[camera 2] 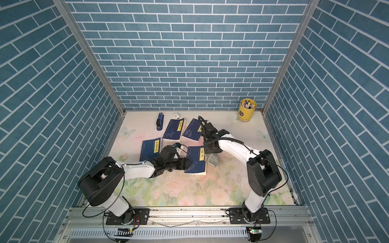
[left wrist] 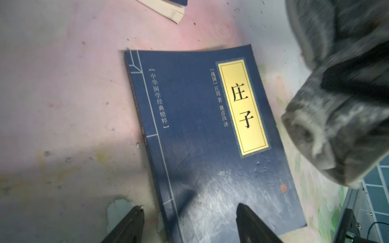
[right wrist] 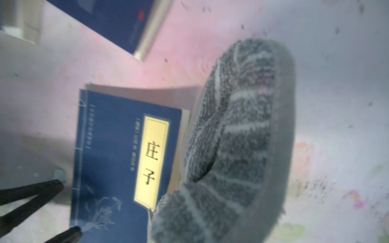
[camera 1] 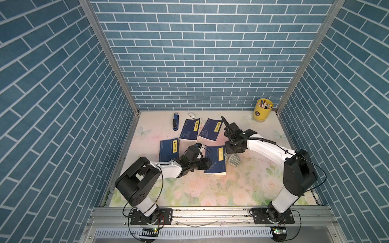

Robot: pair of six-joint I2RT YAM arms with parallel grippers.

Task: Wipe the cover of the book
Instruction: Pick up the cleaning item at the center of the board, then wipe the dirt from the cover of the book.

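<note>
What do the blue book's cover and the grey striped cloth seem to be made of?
The book cover: probably coated paper, slightly glossy; it shows sheen, scuff marks and a curling edge. The cloth: seemingly terry or microfibre, matte; its surface looks fuzzy and looped.

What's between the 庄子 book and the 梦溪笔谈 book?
The left arm's wrist crosses that gap, reaching from beside the 梦溪笔谈 book toward the 庄子 book. Both top views show it; the table beneath it is hidden.
</note>
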